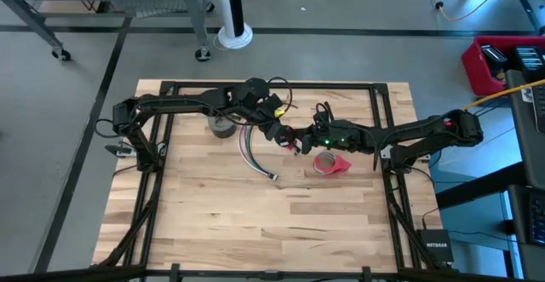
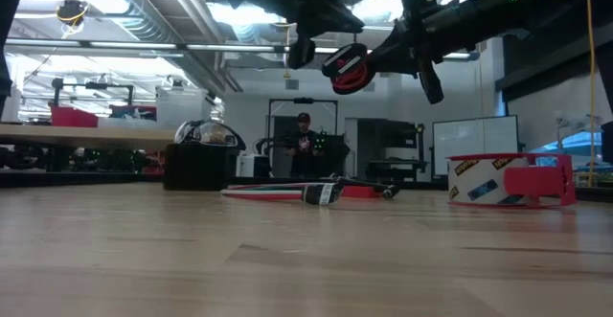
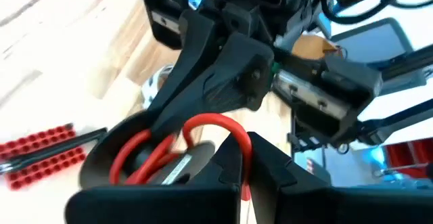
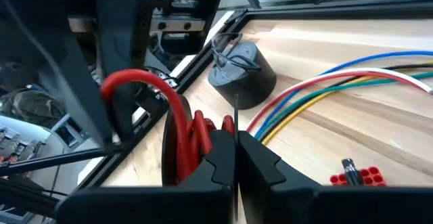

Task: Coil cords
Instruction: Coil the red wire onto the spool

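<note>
Black-and-red coil [image 2: 347, 69] hangs in the air above the middle of the table, and I see both grippers meeting on it: my left gripper [image 1: 283, 135] has its fingers pinched on it, and my right gripper [image 1: 300, 142] clamps it too. Below it, the long wire bundle [image 1: 255, 156] lies flat on the wood, with the grey coil [image 1: 221, 127] beside it.

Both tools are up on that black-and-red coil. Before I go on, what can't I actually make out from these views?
- High view: the black-and-red coil is too small, crowded by the left tool and right tool.
- Wrist views: the tools' own fingers cover much of the coil, so its wraps cannot be counted.
- Low view: the long wire bundle lies edge-on; its layout is unreadable.
- High view: the grey coil is partly under the left arm.
</note>
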You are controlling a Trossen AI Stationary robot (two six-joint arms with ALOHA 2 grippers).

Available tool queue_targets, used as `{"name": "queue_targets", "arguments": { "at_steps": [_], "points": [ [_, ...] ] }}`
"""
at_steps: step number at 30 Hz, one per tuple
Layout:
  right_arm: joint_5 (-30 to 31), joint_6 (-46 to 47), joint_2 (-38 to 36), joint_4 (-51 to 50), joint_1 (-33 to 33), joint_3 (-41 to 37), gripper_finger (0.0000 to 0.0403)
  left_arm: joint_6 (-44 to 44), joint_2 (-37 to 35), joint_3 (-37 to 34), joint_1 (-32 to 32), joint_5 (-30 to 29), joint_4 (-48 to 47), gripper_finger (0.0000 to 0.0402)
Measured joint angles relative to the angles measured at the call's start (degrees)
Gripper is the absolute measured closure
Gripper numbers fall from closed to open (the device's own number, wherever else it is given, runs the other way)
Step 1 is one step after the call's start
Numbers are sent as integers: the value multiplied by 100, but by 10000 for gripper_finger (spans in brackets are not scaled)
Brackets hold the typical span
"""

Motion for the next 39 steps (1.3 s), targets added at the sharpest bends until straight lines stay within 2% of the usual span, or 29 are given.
{"name": "queue_targets", "arguments": {
  "at_steps": [4,11,22,31,39],
  "points": [
    [-11,0,-89,-11,0,0,395,197,-69,0,49,-37,-203,401],
    [-449,22,-135,-64,0,-2,395,380,-149,0,177,49,-549,401],
    [-766,52,-226,-134,-2,-1,395,979,-453,-2,323,346,-1604,401],
    [-1081,-1,-596,-119,-4,-2,395,1164,-486,-2,323,329,-1680,401],
    [-1209,-7,-645,-130,-4,-2,395,1227,-486,-2,238,320,-1684,395]
  ]
}}
